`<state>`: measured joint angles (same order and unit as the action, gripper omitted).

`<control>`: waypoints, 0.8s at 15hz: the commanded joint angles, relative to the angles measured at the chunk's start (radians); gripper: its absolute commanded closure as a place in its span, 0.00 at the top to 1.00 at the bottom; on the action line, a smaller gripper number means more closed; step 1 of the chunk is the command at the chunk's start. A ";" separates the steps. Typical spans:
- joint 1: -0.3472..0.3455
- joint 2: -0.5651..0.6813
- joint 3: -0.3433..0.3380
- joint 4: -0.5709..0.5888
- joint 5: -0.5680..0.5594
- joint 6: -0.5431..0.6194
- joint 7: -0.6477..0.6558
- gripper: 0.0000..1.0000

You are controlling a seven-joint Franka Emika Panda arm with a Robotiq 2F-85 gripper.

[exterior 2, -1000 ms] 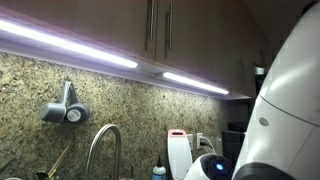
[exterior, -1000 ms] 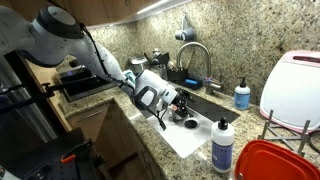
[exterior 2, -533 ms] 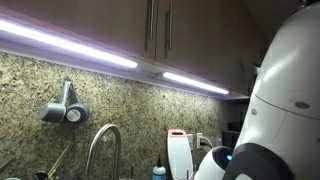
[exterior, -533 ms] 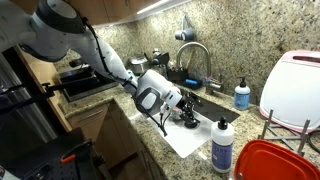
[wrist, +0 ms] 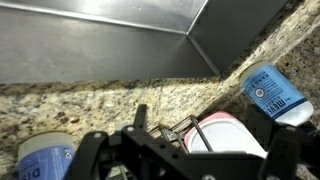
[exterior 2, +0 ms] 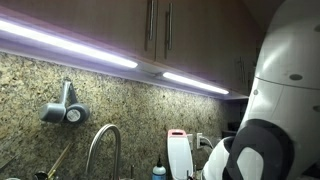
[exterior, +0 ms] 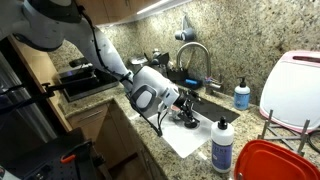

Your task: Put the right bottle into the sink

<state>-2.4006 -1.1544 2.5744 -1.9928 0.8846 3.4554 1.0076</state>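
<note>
- The right bottle point(exterior: 222, 143) stood upright on the counter point(exterior: 250, 118), outside the sink point(exterior: 212, 104) and just past its front corner, with its black cap on top.
- It stood free on the speckled counter near the sink's front rim.
- The fingers point(exterior: 187, 116) hung over the sink's basin, near the bottle but apart from it.
- In the wrist view we saw them spread wide apart, holding nothing, with the sink's steel wall beside a strip of speckled counter.
- A smaller blue pump bottle point(exterior: 242, 95) stood by the sink's back corner, well apart from the right bottle.
- The curved faucet point(exterior: 197, 52) rose at the back of the sink.
- Farther from the sink than the right bottle, we saw a white cutting board point(exterior: 297, 85) standing on edge and a red container point(exterior: 270, 160).
</note>
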 commanded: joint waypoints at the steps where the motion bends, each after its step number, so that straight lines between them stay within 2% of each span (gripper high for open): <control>1: 0.026 0.069 0.005 -0.090 -0.019 0.000 0.006 1.00; 5: 0.025 0.089 0.010 -0.154 0.000 0.000 0.002 1.00; 8: -0.004 0.088 0.028 -0.193 0.001 -0.006 0.000 1.00; 12: -0.009 0.083 0.017 -0.242 0.019 -0.014 0.006 1.00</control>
<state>-2.3980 -1.1128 2.5872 -2.1824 0.8915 3.4516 1.0082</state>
